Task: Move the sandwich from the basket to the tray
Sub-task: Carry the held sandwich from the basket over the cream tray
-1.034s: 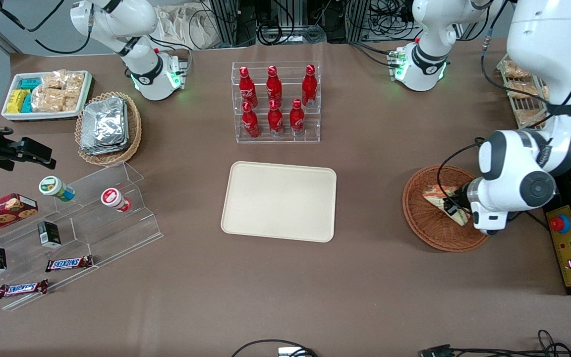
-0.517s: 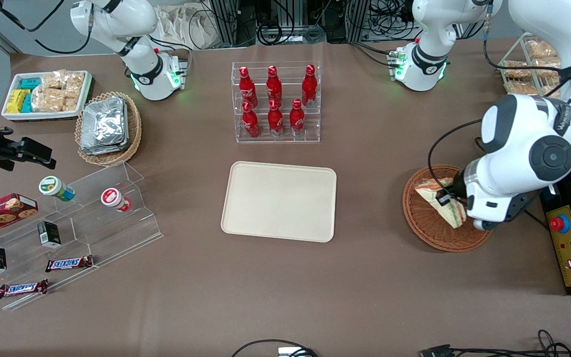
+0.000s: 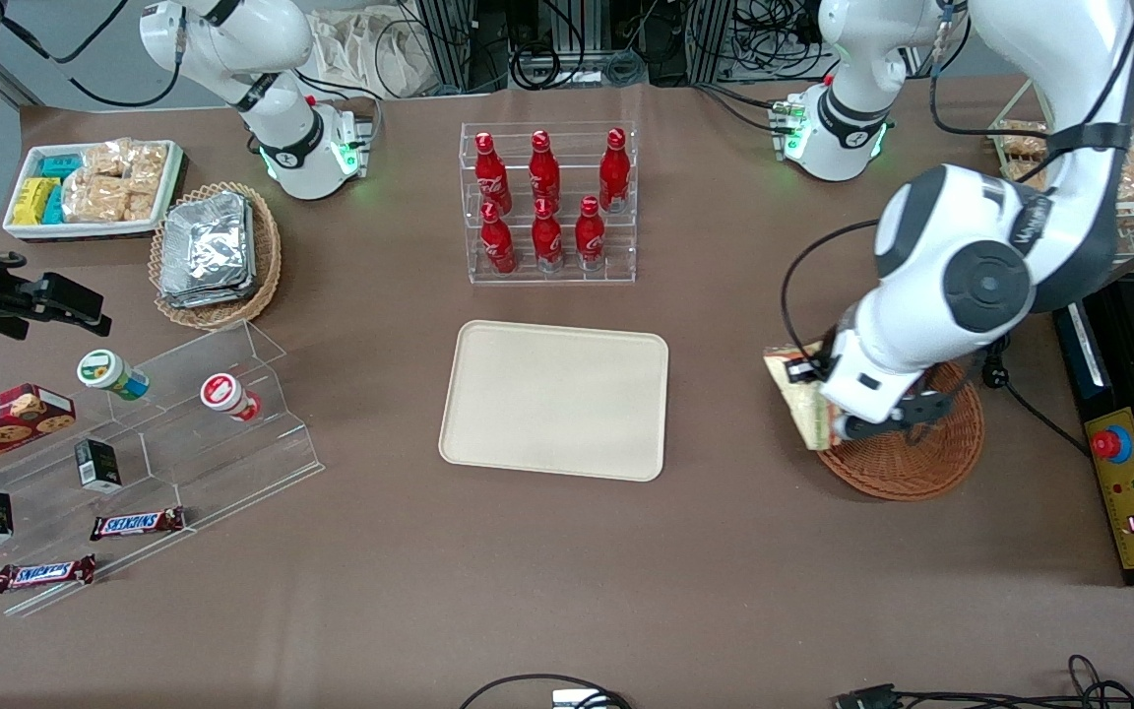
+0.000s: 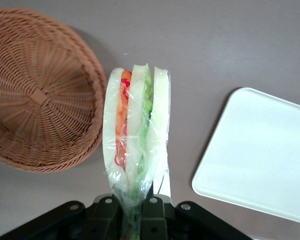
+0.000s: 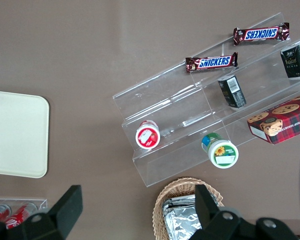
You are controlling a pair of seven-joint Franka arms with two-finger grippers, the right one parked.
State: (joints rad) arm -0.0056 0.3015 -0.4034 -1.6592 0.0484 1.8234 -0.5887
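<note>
My left gripper point(image 3: 816, 396) is shut on the sandwich point(image 3: 800, 404), a wrapped wedge of white bread with green, orange and red filling. It holds it in the air over the rim of the reddish-brown wicker basket point(image 3: 912, 455), on the side toward the tray. In the left wrist view the sandwich point(image 4: 136, 131) hangs from the gripper point(image 4: 136, 212) above bare tablecloth, between the empty basket point(image 4: 37, 95) and the cream tray point(image 4: 262, 155). The tray point(image 3: 555, 398) lies flat and empty at the table's middle. It also shows in the right wrist view point(image 5: 15, 134).
A clear rack of red bottles point(image 3: 547, 202) stands farther from the camera than the tray. A wire rack of snack packets point(image 3: 1133, 177) and a control box with a red button point(image 3: 1113, 445) lie at the working arm's end. An acrylic stand point(image 3: 173, 433), foil-pack basket point(image 3: 215, 251) and white bin point(image 3: 90, 187) lie toward the parked arm's end.
My gripper has lifted the sandwich out of the basket and carried it toward the tray, from inside the basket to over its rim. The basket is now empty.
</note>
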